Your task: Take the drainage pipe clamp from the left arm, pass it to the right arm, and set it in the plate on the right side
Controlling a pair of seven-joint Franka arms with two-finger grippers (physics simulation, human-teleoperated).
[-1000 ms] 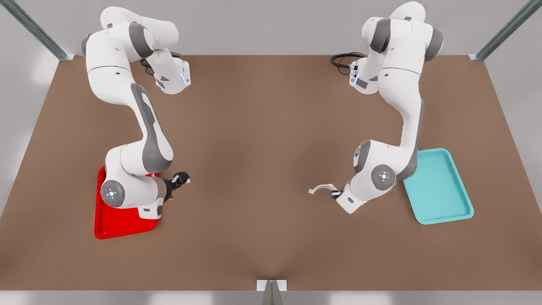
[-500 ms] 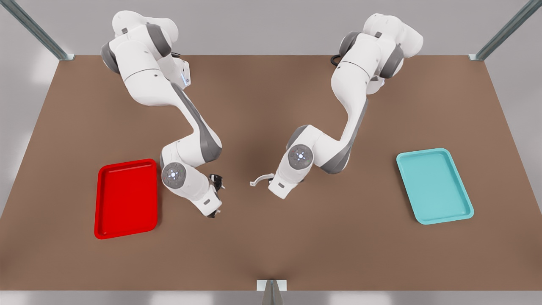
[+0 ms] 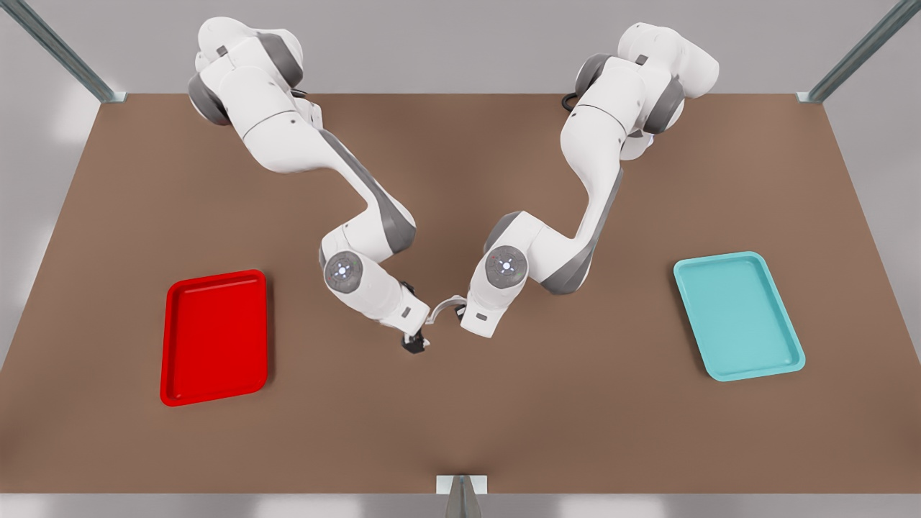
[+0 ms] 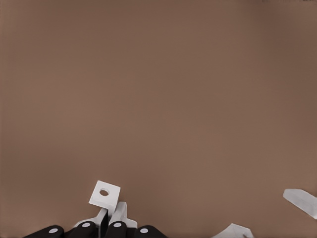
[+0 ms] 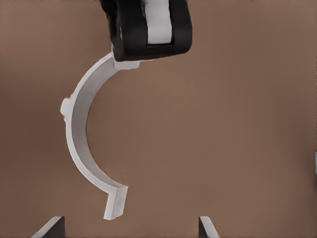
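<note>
White arched clamp (image 5: 79, 134) — apparently mid-air

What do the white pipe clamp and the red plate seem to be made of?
The drainage pipe clamp, held by the left gripper before the open right gripper, looks like matte white moulded plastic: thin even strap, no glint. The plate looks like smooth red plastic, with uniform colour and rounded rim; painted metal is possible.
</note>
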